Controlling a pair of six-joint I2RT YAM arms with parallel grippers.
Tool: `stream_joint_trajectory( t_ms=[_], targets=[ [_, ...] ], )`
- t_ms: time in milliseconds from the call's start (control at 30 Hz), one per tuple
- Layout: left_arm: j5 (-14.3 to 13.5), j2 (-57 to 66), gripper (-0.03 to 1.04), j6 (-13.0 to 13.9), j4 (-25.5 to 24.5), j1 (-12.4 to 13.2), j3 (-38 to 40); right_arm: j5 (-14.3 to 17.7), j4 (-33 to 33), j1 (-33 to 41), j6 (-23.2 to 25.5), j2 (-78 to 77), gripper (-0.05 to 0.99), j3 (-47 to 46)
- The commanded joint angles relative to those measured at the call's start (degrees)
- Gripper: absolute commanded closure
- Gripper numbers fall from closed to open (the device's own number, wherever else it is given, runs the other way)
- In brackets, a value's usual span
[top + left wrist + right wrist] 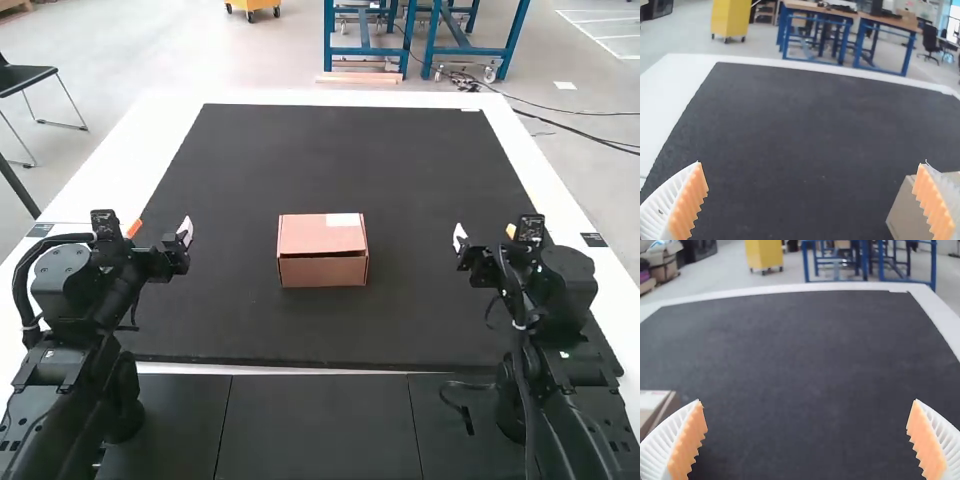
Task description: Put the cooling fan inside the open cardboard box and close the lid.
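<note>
A brown cardboard box (322,249) sits in the middle of the black mat (350,160) with its lid flat and shut. A corner of that box (905,215) shows beside my left gripper (810,205), whose orange-padded fingers (687,200) stand wide apart over bare mat. In the high view the left gripper (183,243) hovers at the mat's left edge, well left of the box. My right gripper (462,244) hangs near the right edge, open, with nothing between its fingers (925,437). The box's corner (652,407) peeks in beside it.
A white table border (150,130) runs around the mat. Blue metal frames (420,30) and a yellow cart (730,17) stand on the floor beyond the far edge. A chair (30,85) is off to the far left.
</note>
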Motion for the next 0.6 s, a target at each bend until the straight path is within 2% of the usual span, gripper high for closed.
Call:
stream_joint_trajectory(
  t_ms=[0,567],
  targets=[
    [-0.47,-0.78,0.04,0.16,0.23,0.24,-0.34,0.38,-0.54,0.64,-0.04,-0.27,0.02,-0.21],
    [-0.47,-0.78,0.04,0.24,0.23,0.77,-0.34,0.47,-0.27,0.02,-1.44,-0.27,0.02,-0.21]
  ],
)
